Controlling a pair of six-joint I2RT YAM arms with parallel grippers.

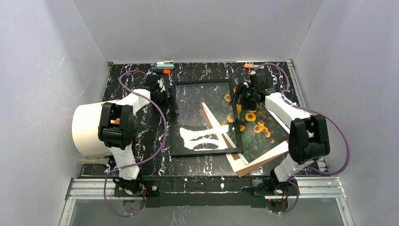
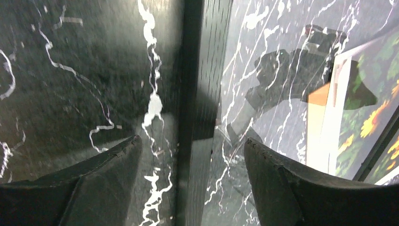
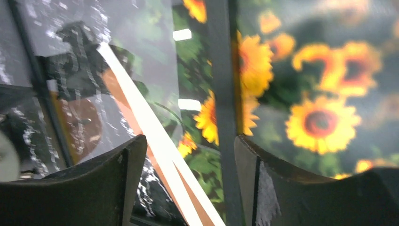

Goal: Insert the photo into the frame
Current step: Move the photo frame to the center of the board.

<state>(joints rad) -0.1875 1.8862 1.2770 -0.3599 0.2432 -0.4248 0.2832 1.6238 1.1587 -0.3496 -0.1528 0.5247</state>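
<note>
- The black frame (image 1: 207, 152) lies flat in the middle of the top view, on the dark marble table (image 1: 197, 165).
- The photo (image 1: 259, 126) of sunflowers lies face up, right of the middle, and it is tilted. Its left part is under the right side of the frame. The rest sticks out to the right.
- A brown board (image 1: 252, 165) lies under the photo. One corner peeks out at the lower right of the frame.
- The left claw (image 2: 192, 141) is at the upper left of the frame. Its two fingers are spread apart, one on each side of the frame's left bar. It holds nothing.
- The right claw (image 3: 189, 139) is at the upper right of the frame. Its fingers are spread apart too, one on each side of the right bar, with the sunflowers below. One finger is very near the bar in the picture, but I cannot tell if it touches.
</note>
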